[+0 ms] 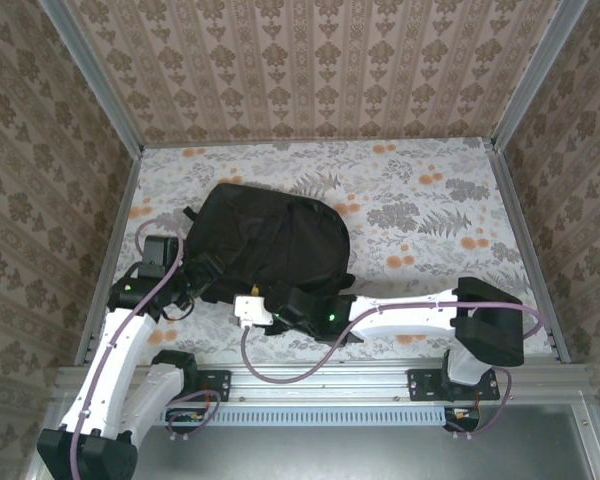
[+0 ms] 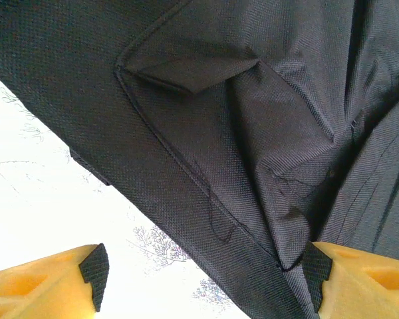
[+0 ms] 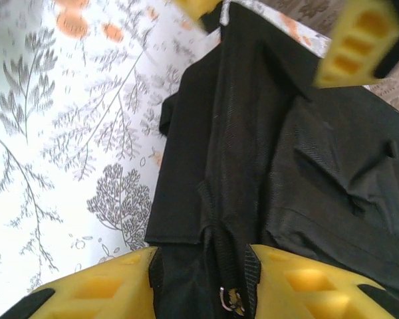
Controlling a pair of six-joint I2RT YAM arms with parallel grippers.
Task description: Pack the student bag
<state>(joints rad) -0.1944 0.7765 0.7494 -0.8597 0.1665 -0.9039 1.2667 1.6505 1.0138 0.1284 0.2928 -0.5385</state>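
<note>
Floral-clothed table (image 1: 430,215); black student bag (image 1: 270,245) atop

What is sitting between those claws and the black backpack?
Nothing visible. The right claw is closing on a fold of the backpack, and the left claw is open right at its edge.

student bag (image 1: 270,240) on table (image 1: 430,200), left jaws at its left, right jaws on its near edge

Even, diffuse light from above; the wrist views clip on pale surfaces.
Top view: sharp throughout, with faint soft shadows beneath the arms. Left wrist view: tablecloth (image 2: 46,173) at lower left is blown out to near white, while the student bag (image 2: 253,133) weave stays crisp. Right wrist view: yellow shape (image 3: 356,40) at upper right is blurred.
</note>
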